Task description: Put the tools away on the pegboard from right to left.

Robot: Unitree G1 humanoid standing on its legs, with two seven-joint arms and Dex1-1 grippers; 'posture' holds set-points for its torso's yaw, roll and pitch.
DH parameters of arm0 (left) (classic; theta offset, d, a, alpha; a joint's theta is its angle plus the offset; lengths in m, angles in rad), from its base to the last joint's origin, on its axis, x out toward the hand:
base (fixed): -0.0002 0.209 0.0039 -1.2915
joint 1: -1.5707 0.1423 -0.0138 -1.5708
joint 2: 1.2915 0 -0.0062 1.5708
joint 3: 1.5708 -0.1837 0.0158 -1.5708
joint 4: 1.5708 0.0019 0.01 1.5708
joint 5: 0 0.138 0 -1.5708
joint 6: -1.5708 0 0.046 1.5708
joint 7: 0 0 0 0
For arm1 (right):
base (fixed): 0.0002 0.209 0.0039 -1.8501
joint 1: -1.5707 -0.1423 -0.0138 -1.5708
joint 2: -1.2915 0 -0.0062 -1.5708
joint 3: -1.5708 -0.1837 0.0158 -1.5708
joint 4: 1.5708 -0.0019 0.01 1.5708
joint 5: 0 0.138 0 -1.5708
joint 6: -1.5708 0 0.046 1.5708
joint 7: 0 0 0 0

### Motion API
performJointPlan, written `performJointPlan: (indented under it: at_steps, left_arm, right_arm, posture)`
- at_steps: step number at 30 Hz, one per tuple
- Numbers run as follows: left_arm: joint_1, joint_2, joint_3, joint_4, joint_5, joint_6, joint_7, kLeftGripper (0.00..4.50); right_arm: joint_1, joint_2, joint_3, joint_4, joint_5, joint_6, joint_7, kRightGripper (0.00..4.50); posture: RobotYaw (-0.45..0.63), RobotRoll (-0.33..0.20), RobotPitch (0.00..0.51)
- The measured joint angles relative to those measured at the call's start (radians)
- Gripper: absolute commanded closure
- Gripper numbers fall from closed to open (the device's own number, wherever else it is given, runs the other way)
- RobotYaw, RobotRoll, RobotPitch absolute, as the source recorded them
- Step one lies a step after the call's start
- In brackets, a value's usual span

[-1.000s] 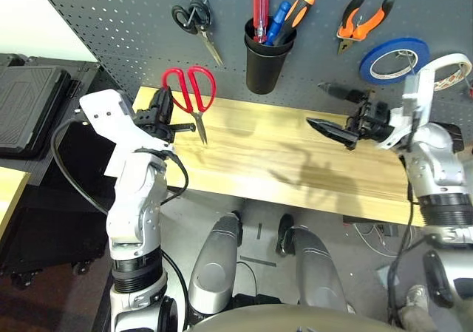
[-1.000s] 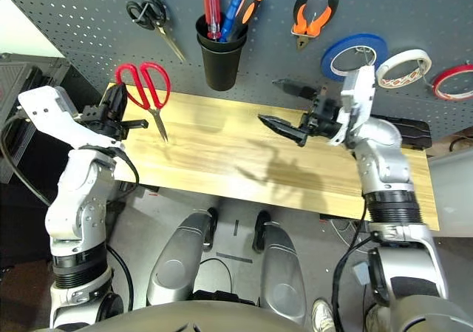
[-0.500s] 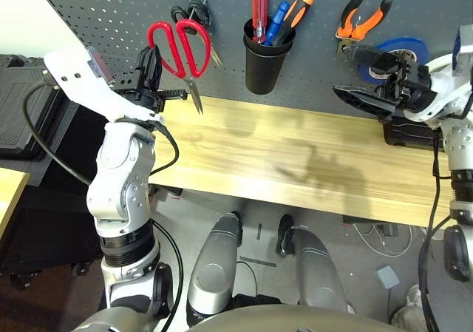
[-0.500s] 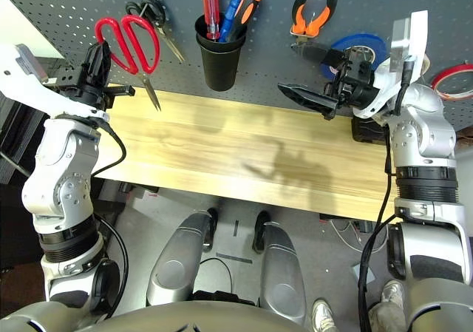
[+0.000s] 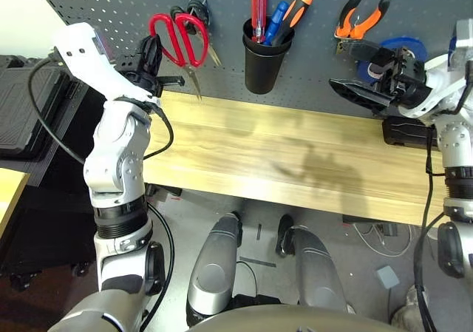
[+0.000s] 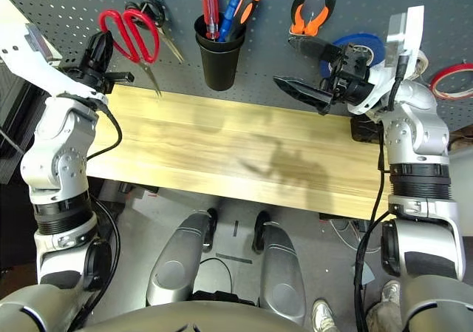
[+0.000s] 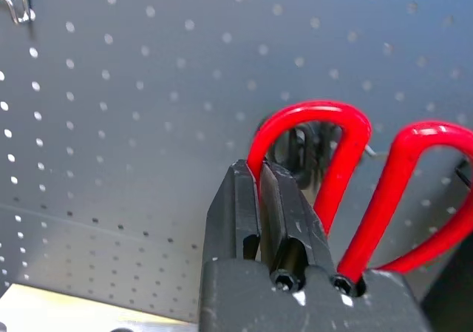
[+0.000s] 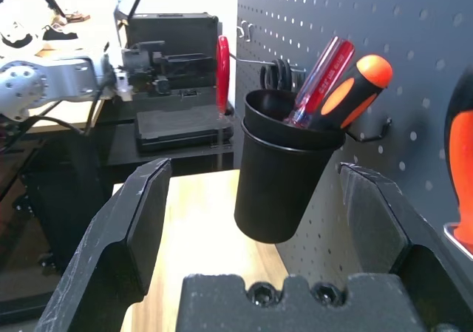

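The left gripper [image 5: 151,55] pinches one loop of the red-handled scissors [image 5: 180,40], holding them up against the pegboard [image 5: 133,7] near its left end, blades pointing down above the desk's [image 5: 295,162] back left corner. On the pegboard, the black cup [image 5: 260,60] holds a red-handled screwdriver [image 5: 260,7], a blue-handled tool [image 5: 278,19] and an orange-and-black one [image 5: 297,12]. The right gripper [image 6: 307,69], fingers spread wide and empty, hovers over the desk's right end.

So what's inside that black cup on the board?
In the black cup stand three screwdrivers: red-handled, blue-handled and orange-and-black-handled. Their tips are hidden inside the cup.
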Motion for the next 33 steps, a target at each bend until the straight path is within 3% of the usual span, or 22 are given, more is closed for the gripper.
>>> performJointPlan:
  at_steps: [5, 15, 26, 33]
  left_arm:
    - [-0.041, 0.009, 0.011, 0.125, 0.016, -0.061, -0.009, 4.46]
    - [-0.059, 0.001, 0.007, 0.187, 0.021, -0.104, -0.017, 4.46]
    - [-0.255, -0.012, -0.03, 0.555, 0.072, -0.272, -0.033, 4.46]
    - [-0.237, -0.011, -0.046, 0.578, 0.085, -0.284, -0.047, 2.02]
  right_arm:
    - [0.0, 0.009, 0.001, -0.011, -0.002, 0.0, -0.014, 0.0]
    - [0.004, 0.02, 0.003, -0.029, -0.013, 0.0, -0.034, 0.0]
    - [0.021, 0.049, 0.011, -0.063, -0.021, 0.002, -0.045, 0.0]
    - [0.035, 0.054, 0.01, -0.08, -0.02, 0.003, -0.056, 0.0]
  posture:
    - [0.26, 0.0, 0.23]
    - [0.27, 0.0, 0.234]
    - [0.24, 0.0, 0.217]
    - [0.23, 0.0, 0.209]
